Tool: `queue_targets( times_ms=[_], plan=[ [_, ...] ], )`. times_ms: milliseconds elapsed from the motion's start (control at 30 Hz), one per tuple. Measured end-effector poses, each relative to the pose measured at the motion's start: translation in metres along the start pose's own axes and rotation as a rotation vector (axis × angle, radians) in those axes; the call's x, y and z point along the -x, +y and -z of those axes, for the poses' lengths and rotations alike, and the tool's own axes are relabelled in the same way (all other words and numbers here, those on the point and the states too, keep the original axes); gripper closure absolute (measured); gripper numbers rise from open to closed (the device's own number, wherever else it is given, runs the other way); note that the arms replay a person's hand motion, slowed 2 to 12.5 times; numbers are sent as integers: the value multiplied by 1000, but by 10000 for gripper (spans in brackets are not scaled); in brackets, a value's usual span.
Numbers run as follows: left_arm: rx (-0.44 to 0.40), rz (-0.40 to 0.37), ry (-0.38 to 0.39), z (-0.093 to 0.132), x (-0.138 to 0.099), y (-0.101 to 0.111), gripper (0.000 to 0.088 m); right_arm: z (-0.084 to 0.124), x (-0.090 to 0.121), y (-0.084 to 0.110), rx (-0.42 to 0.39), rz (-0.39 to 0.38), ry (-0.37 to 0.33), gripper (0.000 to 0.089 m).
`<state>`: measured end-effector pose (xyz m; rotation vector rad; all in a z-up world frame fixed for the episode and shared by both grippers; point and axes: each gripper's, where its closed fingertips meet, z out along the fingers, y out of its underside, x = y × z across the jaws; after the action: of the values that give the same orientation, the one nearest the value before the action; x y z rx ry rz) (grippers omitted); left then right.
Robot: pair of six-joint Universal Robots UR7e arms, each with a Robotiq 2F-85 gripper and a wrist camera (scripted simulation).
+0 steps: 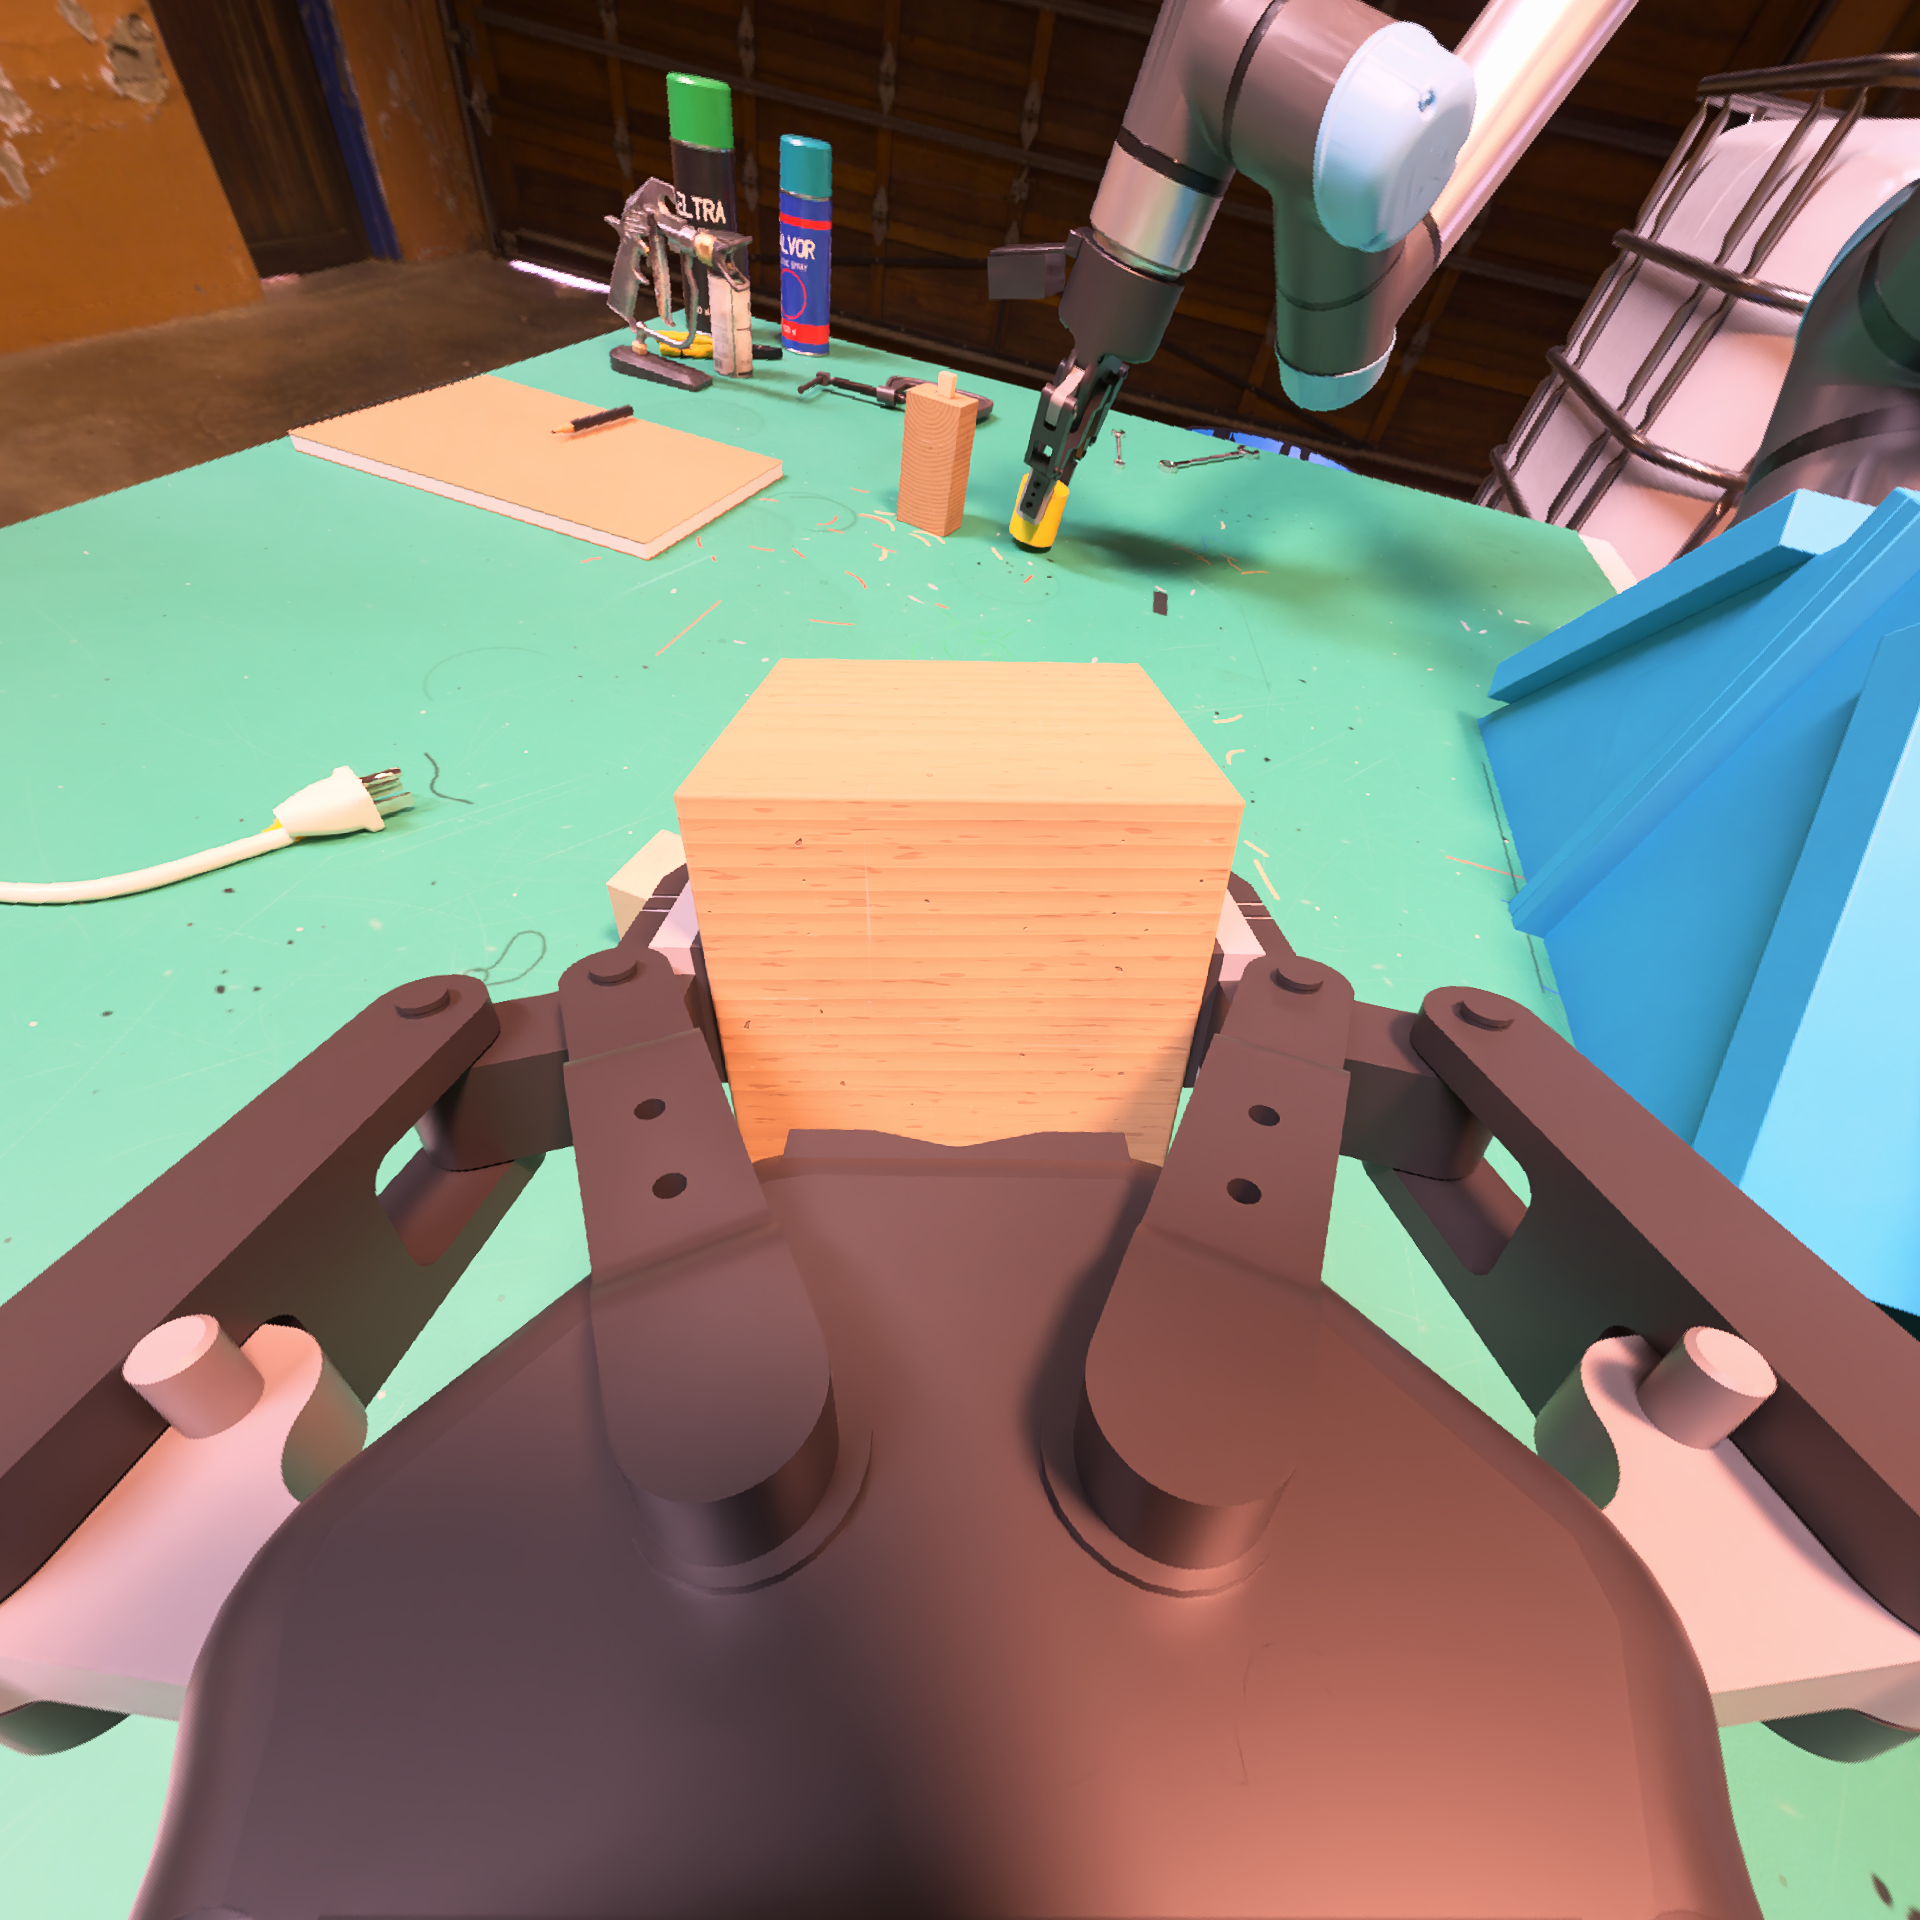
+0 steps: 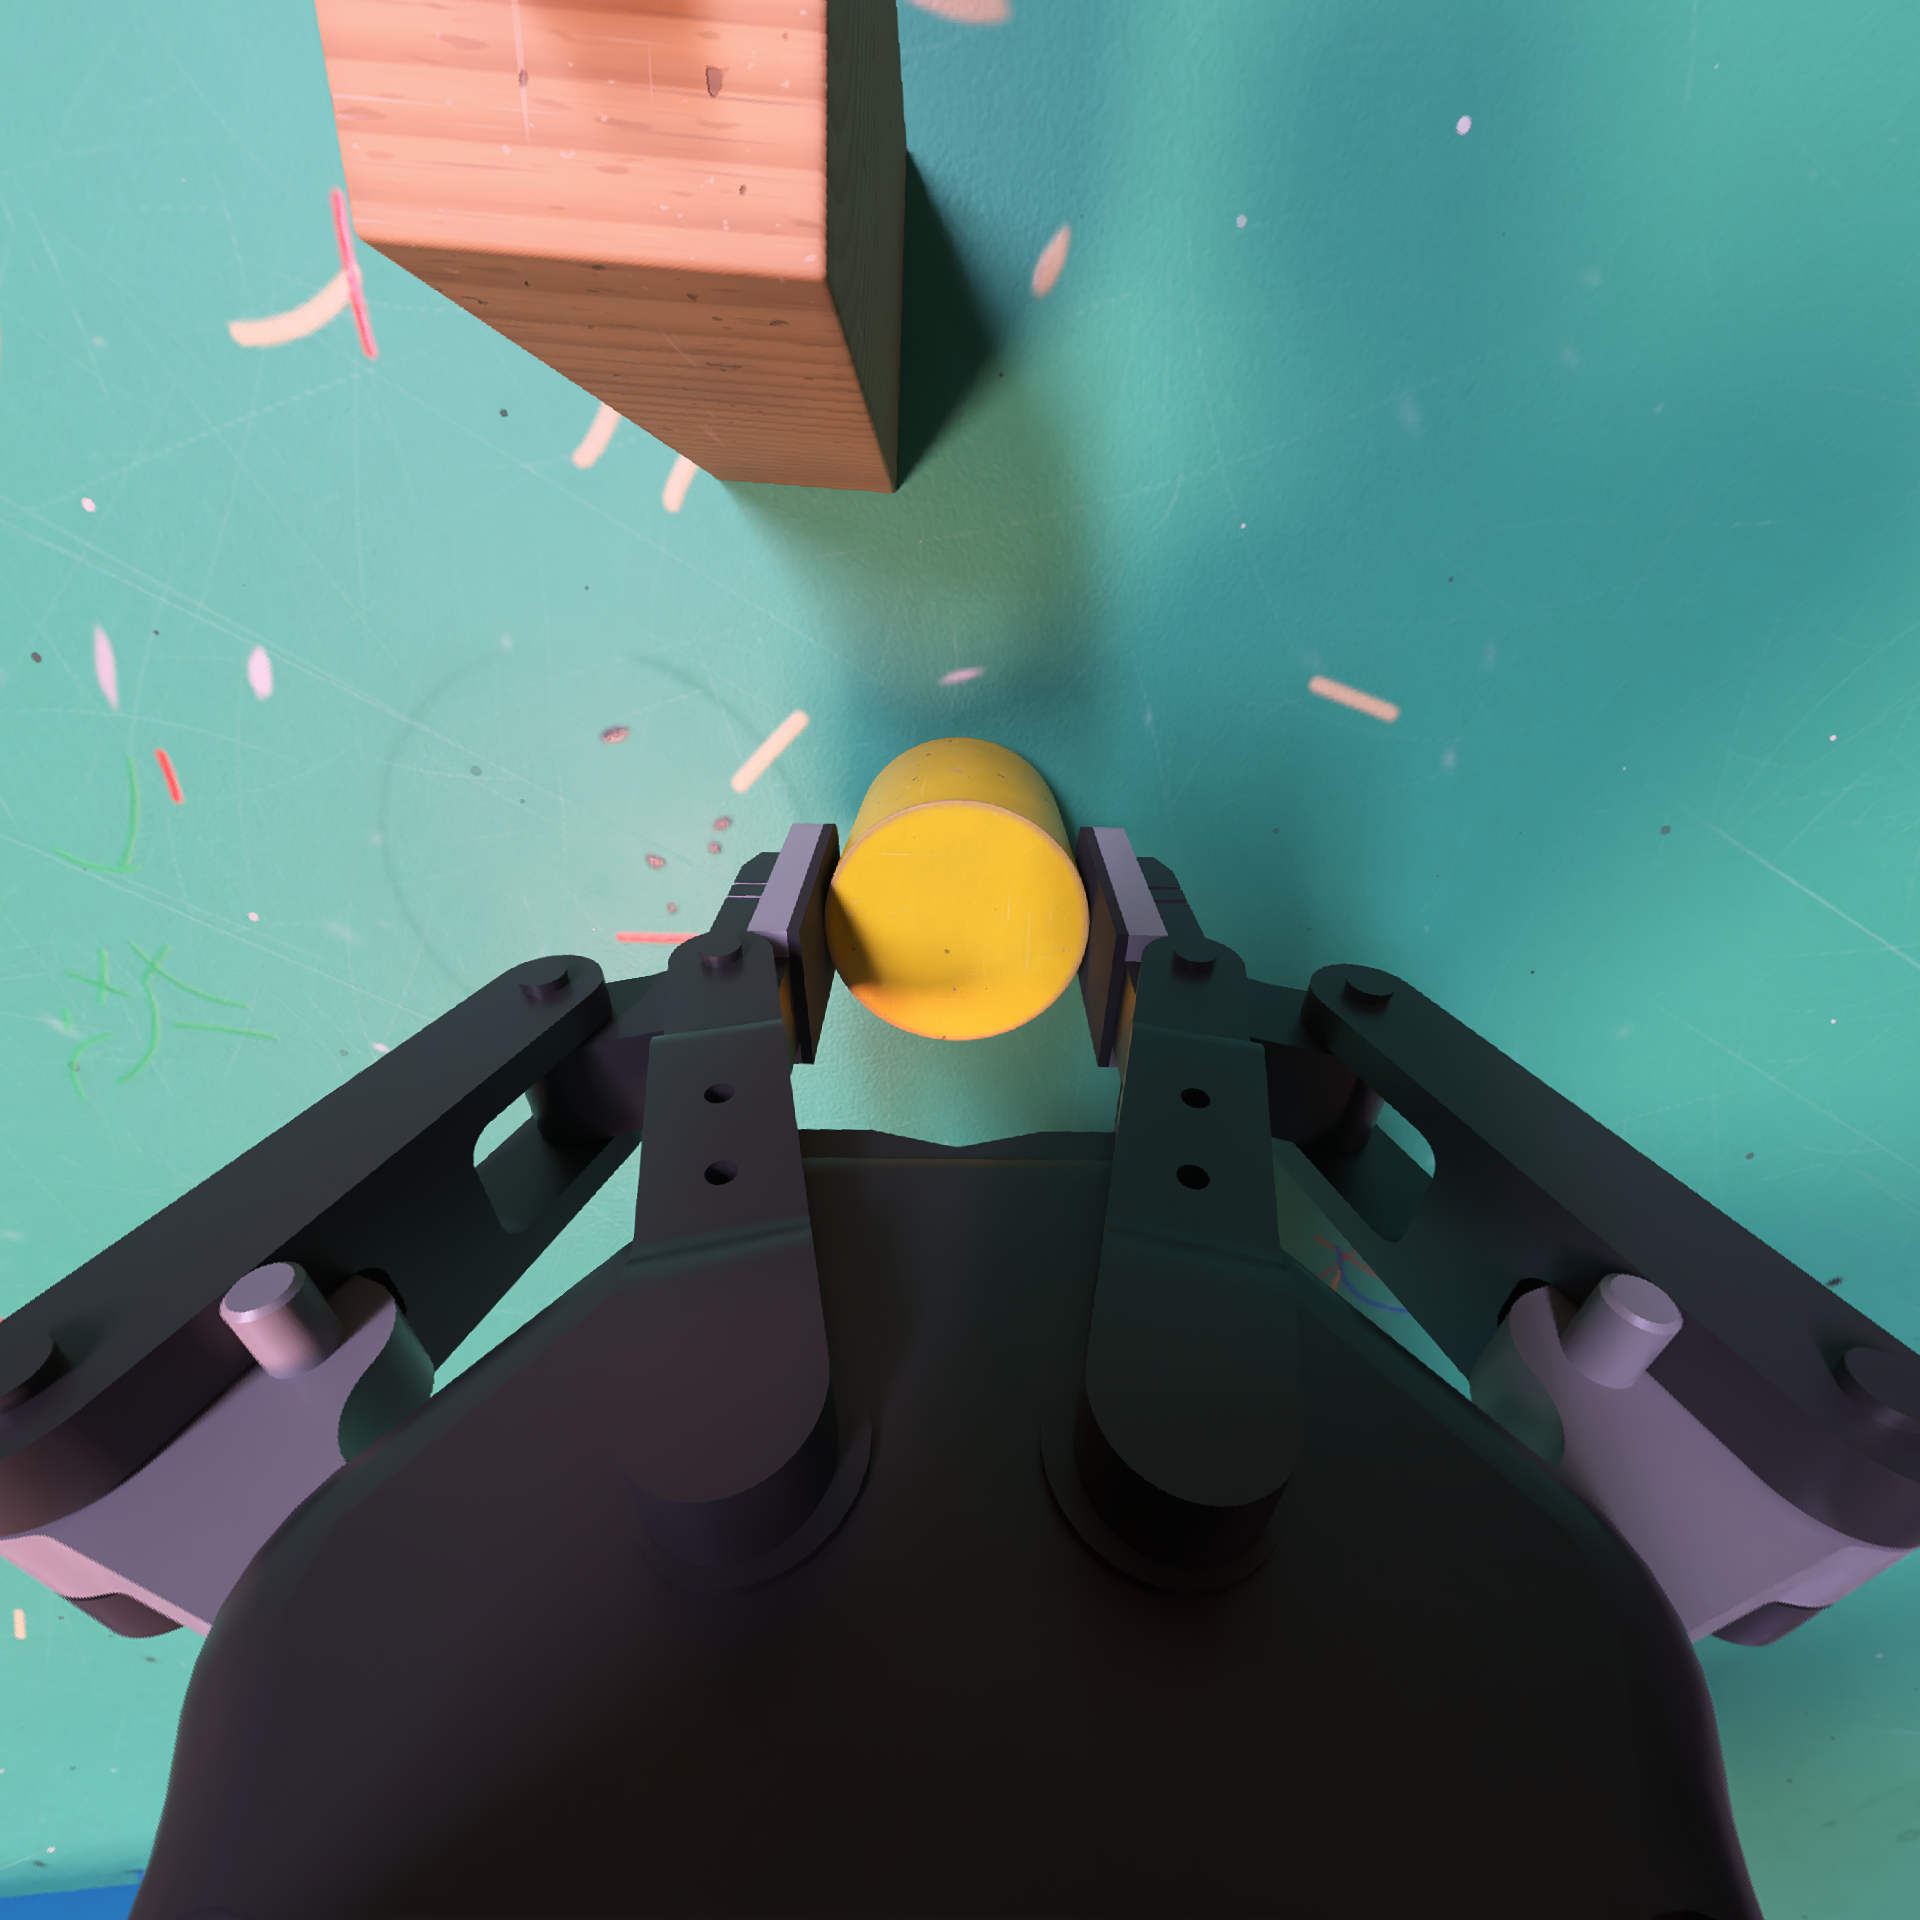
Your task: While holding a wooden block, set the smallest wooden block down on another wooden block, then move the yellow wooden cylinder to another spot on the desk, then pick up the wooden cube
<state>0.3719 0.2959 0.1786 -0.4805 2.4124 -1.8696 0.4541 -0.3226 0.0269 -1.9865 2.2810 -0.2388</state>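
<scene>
My left gripper (image 1: 956, 914) is shut on a large wooden cube (image 1: 956, 831), its fingers pressed against the cube's two sides above the green desk (image 1: 312, 644). My right gripper (image 2: 956, 904) is shut on the yellow wooden cylinder (image 2: 956, 894), which stands upright at the desk surface; it also shows in the left wrist view (image 1: 1039, 516). Just left of it stands a tall wooden block (image 1: 935, 457) with the smallest wooden block (image 1: 947, 385) resting on top. The tall block's side also shows in the right wrist view (image 2: 623, 229).
A flat board (image 1: 540, 468) with a pencil lies at the far left. Spray cans (image 1: 805, 244) and a spray gun (image 1: 675, 270) stand at the back edge. A blue box (image 1: 1745, 831) is on the right, a white plug and cord (image 1: 322, 805) on the left. A pale block corner (image 1: 639, 873) peeks out behind my left finger.
</scene>
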Motion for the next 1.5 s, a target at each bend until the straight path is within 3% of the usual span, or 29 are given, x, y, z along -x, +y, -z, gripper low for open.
queue_targets(
  times_ms=[533, 567, 633, 667, 700, 800, 1100, 1300, 1500],
  plan=[
    [3, 3, 12, -2, -2, 0, 258, -4, 1, 1, 11, 51, 22, 491],
    [2, 3, 12, -2, -2, 0, 258, -3, 1, 1, 6, 52, 24, 434],
    [1, 3, 13, -1, -2, -1, 258, 0, 1, 0, -3, 57, 25, 45],
    [0, 3, 13, -1, -2, -1, 258, 2, 2, 0, -7, 61, 26, 16],
    [-1, 2, 13, -1, -2, -1, 258, 5, 2, 0, -11, 65, 26, 53],
    [-4, 0, 14, 0, -3, -2, 258, 14, 3, 0, -22, 75, 25, 40],
    [-7, -6, 18, 1, -7, -3, 258, 57, 11, 5, -38, 112, 38, 39],
    [-12, -14, 17, 3, -9, -5, 258, 103, 20, 1, -104, 167, 79, 39],
    [-17, -21, 10, 7, -10, -8, 258, 153, 45, -9, -194, 270, 89, 39]
  ],
)
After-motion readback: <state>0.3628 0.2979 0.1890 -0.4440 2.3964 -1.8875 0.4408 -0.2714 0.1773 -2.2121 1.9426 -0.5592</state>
